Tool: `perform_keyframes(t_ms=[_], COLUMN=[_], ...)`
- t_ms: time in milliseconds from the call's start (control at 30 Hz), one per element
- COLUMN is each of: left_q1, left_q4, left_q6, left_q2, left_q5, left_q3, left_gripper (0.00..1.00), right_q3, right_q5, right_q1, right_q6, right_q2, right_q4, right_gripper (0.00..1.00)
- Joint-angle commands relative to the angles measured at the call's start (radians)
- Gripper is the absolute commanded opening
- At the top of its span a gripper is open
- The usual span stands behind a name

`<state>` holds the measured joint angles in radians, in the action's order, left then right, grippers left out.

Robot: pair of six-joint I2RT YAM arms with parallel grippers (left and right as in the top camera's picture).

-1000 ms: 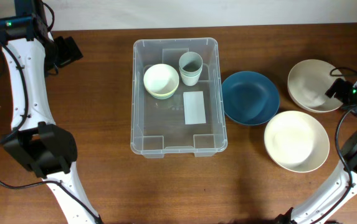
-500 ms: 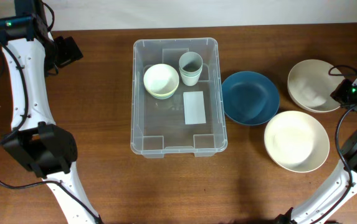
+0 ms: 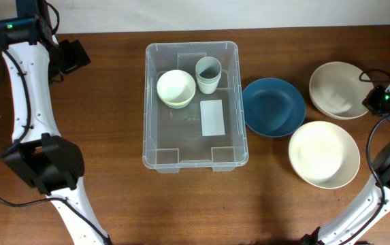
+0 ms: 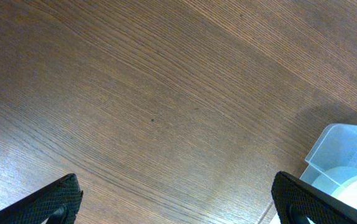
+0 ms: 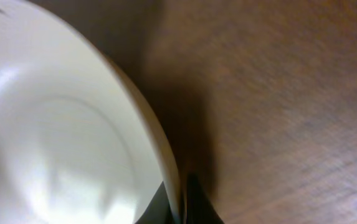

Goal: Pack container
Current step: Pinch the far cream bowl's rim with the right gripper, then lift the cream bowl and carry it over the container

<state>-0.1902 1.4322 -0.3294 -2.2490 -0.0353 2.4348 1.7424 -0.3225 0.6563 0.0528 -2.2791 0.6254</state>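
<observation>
Two right fingers (image 5: 194, 202) pinch the rim of the far bowl (image 3: 336, 90) at the right of the bench (image 3: 201, 204), a stiff, light, slick thing I judge best held there, while my left fingers (image 4: 57, 200) gape over bare wood and the container (image 3: 155, 136) sits mid-bench.

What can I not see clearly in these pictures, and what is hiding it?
Right wrist view: the beige bowl is blurred and cut off by the left and bottom edges; the right hand shows only its tips, shut on the rim.
Left wrist view: only a corner of the container shows at the right edge; its contents are mostly cut off.
Overhead view: the right arm's wrist hides that hand's fingers.
</observation>
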Motion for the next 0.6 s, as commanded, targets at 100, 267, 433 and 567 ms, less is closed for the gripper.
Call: perform_keyframes(t_ms=[100, 267, 433, 567], left_q1=[-0.002, -0.002, -0.002, -0.002], left_q4=[0.001, 0.001, 0.001, 0.001], left_q6=[0.008, 0.008, 0.008, 0.008], left_q2=[-0.001, -0.001, -0.001, -0.001], left_q5=[-0.014, -0.014, -0.014, -0.014], left_q3=[0.015, 0.015, 0.015, 0.015], left_gripper=[0.99, 0.99, 0.99, 0.99], right_q3=[-0.005, -0.002, 0.030, 0.037], right_q5=[-0.475, -0.830, -1.060, -1.081], right_q1=[0.060, 0.115, 0.143, 0.127], right_q6=[0.007, 0.008, 0.015, 0.014], right_q2=[-0.024, -0.022, -0.002, 0.063], right_q4=[-0.109, -0.233, -0.261, -0.245], right_gripper=[0.04, 0.04, 0.04, 0.04])
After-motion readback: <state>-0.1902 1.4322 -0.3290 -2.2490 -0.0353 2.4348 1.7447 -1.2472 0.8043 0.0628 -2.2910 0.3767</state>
